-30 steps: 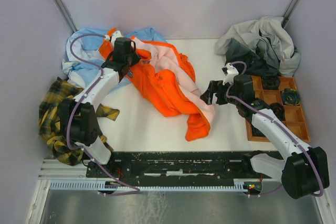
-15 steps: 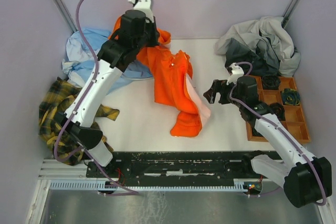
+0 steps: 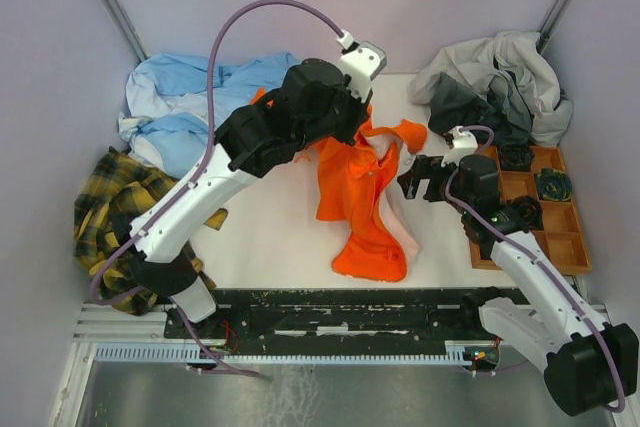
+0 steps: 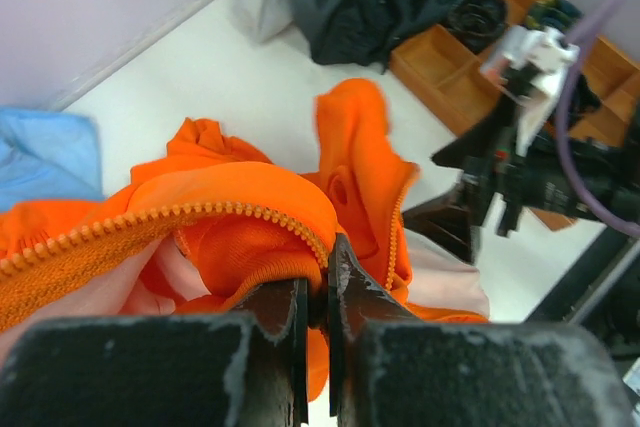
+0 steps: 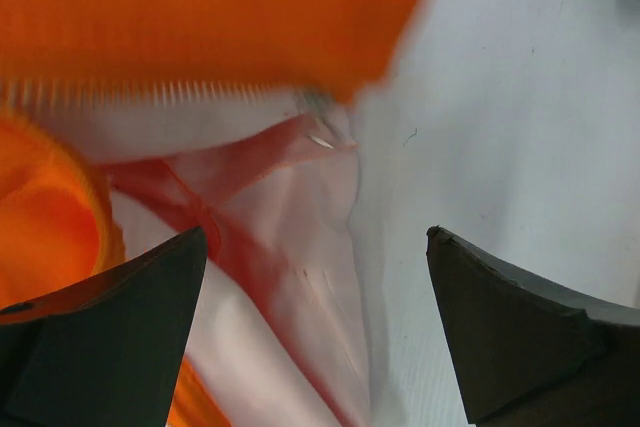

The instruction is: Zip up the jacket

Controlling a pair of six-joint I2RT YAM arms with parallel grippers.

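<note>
The orange jacket (image 3: 355, 197) hangs in a long fold from my left gripper (image 3: 352, 129), and its lower end rests on the white table (image 3: 270, 227). In the left wrist view my left gripper (image 4: 325, 267) is shut on the jacket's (image 4: 240, 197) orange edge, right beside a row of zipper teeth (image 4: 200, 212). My right gripper (image 3: 408, 181) stands open just right of the hanging cloth. In the right wrist view my right gripper (image 5: 315, 237) has its jaws wide apart over the pale pink lining (image 5: 300, 287), below an orange edge with zipper teeth (image 5: 190, 92). It grips nothing.
A light blue garment (image 3: 190, 97) lies at the back left, and a yellow plaid shirt (image 3: 110, 207) lies at the left edge. A grey and dark clothing heap (image 3: 490, 82) sits at the back right. A wooden tray (image 3: 567, 237) holds dark items at the right.
My left arm has risen and swung right with the jacket, lifting it off the blue garment and bringing it next to the right gripper. The right gripper has shifted slightly and stays open.
</note>
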